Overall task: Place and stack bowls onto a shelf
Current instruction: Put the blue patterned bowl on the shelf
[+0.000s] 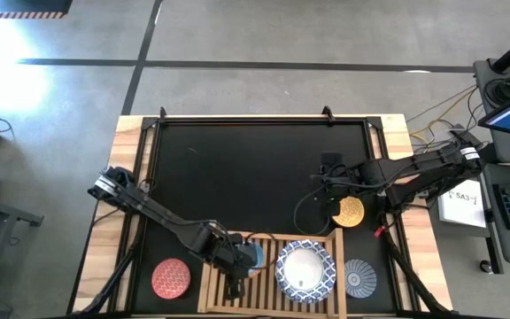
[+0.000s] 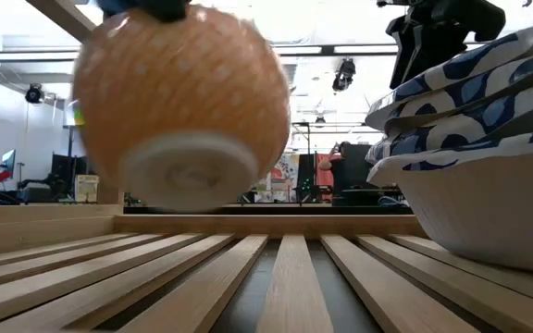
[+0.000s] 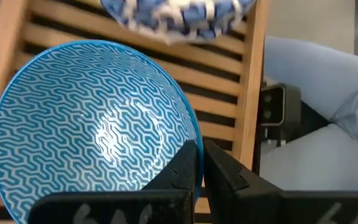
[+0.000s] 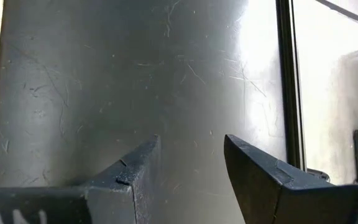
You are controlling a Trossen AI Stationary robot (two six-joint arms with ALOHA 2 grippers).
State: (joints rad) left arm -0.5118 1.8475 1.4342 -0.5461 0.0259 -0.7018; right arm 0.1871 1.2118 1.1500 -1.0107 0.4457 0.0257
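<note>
My left gripper (image 1: 240, 263) is shut on a small bowl (image 1: 252, 256), blue-patterned inside, over the left half of the wooden slatted shelf (image 1: 211, 285). In the low view the bowl (image 2: 183, 102) hangs tilted, clear of the slats (image 2: 285, 277). A stack of white bowls with blue wavy rims (image 1: 305, 270) stands on the shelf's right half. My right gripper (image 4: 191, 168) is open and empty over the black mat, next to the yellow bowl (image 1: 351, 213). The red bowl (image 1: 171, 277) and the grey-blue bowl (image 1: 359, 277) sit on the mat on either side of the shelf. My left gripper pinches the blue bowl's rim (image 3: 193, 135) between its two fingers, one finger (image 3: 185, 165) on the inside and one on the outside. The bowl is lifted clear of the shelf and tilted, its foot ring (image 2: 188, 176) above the slats.
The shelf's raised side rail (image 3: 253, 93) runs close by the held bowl. The white stack (image 2: 470, 139) fills the shelf's right side. The black mat (image 1: 237, 159) covers most of the table. Light blue cloth (image 3: 328, 93) shows beyond the shelf in the left wrist view.
</note>
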